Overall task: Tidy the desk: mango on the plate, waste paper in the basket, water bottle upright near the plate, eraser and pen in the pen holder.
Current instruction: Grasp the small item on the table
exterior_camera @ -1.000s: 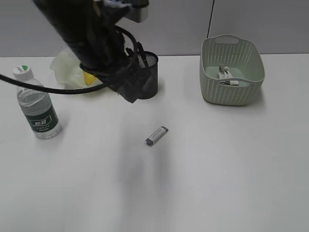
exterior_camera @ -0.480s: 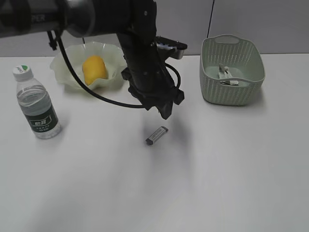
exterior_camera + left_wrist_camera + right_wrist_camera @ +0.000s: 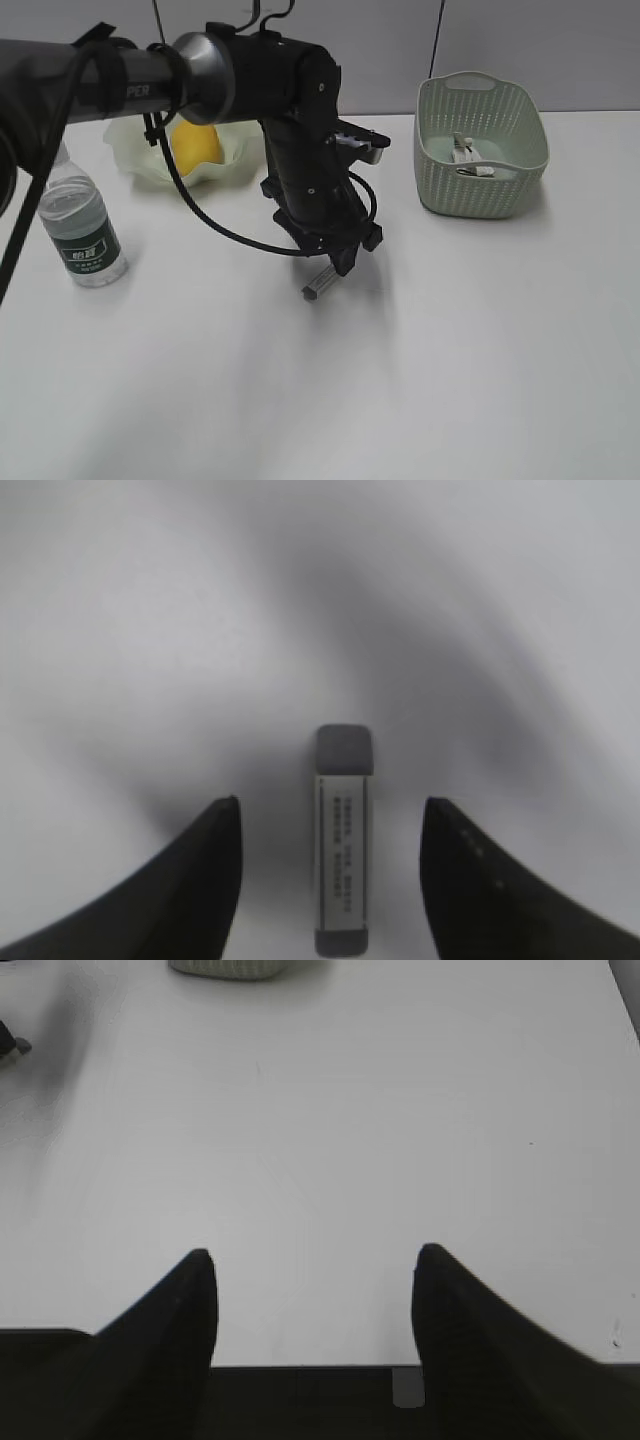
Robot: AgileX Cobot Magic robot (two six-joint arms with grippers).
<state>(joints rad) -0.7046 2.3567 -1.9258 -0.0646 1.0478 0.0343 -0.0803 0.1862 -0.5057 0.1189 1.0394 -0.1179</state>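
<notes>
The eraser (image 3: 313,290), a small grey bar with a white label, lies on the desk (image 3: 480,350) at mid-table. My left gripper (image 3: 343,262) hangs right over it. In the left wrist view the eraser (image 3: 343,840) lies lengthwise between the open jaws (image 3: 331,802), touching neither. The mango (image 3: 195,140) sits in the pale green plate (image 3: 125,150). The water bottle (image 3: 82,225) stands upright at the left. The waste paper (image 3: 468,155) lies in the basket (image 3: 480,190). My right gripper (image 3: 315,1251) is open and empty over bare desk. The pen holder and pen are hidden behind the left arm.
The left arm stretches from the upper left across the plate's right side to mid-table, with cables hanging beside it. The basket's base shows at the top of the right wrist view (image 3: 225,968). The desk's near edge lies just behind the right jaws.
The left arm has swung from the back by the pen holder forward and down to the eraser. Its jaws now straddle the eraser. The eraser has not moved.
</notes>
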